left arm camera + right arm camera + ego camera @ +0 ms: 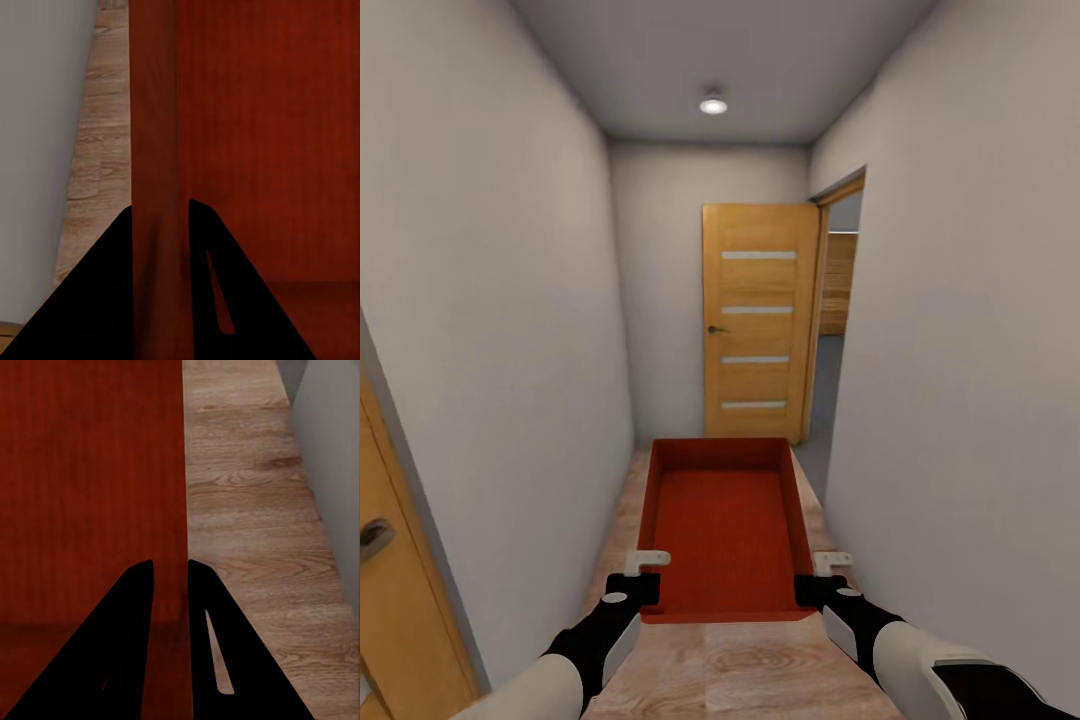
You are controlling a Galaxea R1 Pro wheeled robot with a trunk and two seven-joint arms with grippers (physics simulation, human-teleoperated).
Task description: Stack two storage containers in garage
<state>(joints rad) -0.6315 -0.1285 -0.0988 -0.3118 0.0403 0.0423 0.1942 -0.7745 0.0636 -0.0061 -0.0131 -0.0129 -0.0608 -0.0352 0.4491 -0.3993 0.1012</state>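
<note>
Container in both pincers, sitting mid-corridor.
Orange-red storage container (725, 525) is hanging level over the plank floor (760, 670), open top, smooth walls, nothing inside. Left pincer (647, 563) is clamping its left wall near the near corner, right pincer (830, 563) is clamping the right wall likewise. White walls (500, 330) are running close on both sides, narrow margins beside the bin. Far ahead, an orange-wood door (758, 320) with glass slits is standing open beside a doorway (838, 300) on the right.
</note>
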